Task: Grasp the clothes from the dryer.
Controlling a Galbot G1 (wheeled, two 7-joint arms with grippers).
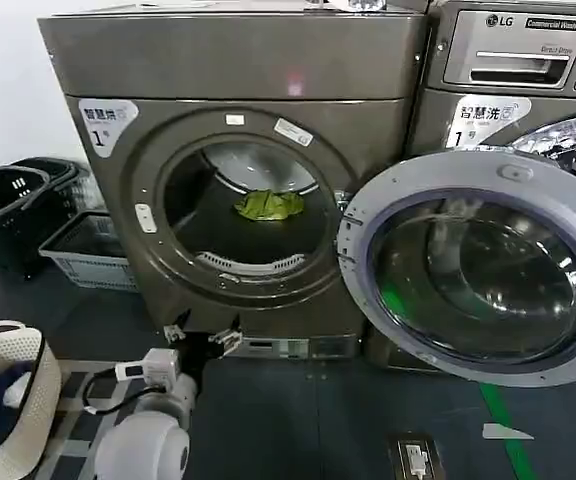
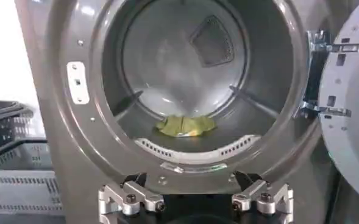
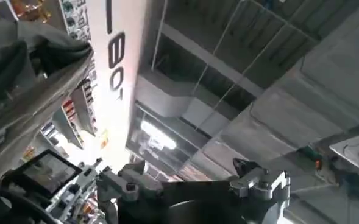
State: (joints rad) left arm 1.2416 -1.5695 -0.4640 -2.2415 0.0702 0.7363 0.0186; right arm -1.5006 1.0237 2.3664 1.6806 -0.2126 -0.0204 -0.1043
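Head view: approach step; the left gripper (image 1: 204, 335), jaws spread and empty, sits low at the front of the large grey-bronze metal dryer (image 1: 108, 215), whose door hangs open to the right, below the porthole, with the small yellow-green fabric clothes bundle (image 1: 269, 205) farther in on the drum floor. Left wrist view: the clothes (image 2: 186, 125) lie centred beyond the open fingers (image 2: 130, 198), well apart, so the next move likely calls for a reach up and over the rim into the drum. Right wrist view: the right gripper (image 3: 191, 182) points at the ceiling, idle, jaws apart.

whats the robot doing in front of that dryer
It is going after the clothes, a small yellow-green bundle lying on the drum floor of the dryer, whose door hangs open to the right. The left gripper is held low in front of the porthole's bottom rim, fingers spread open, not yet inside the drum. The right gripper is parked, pointing up at the ceiling. Nothing is grasped yet.
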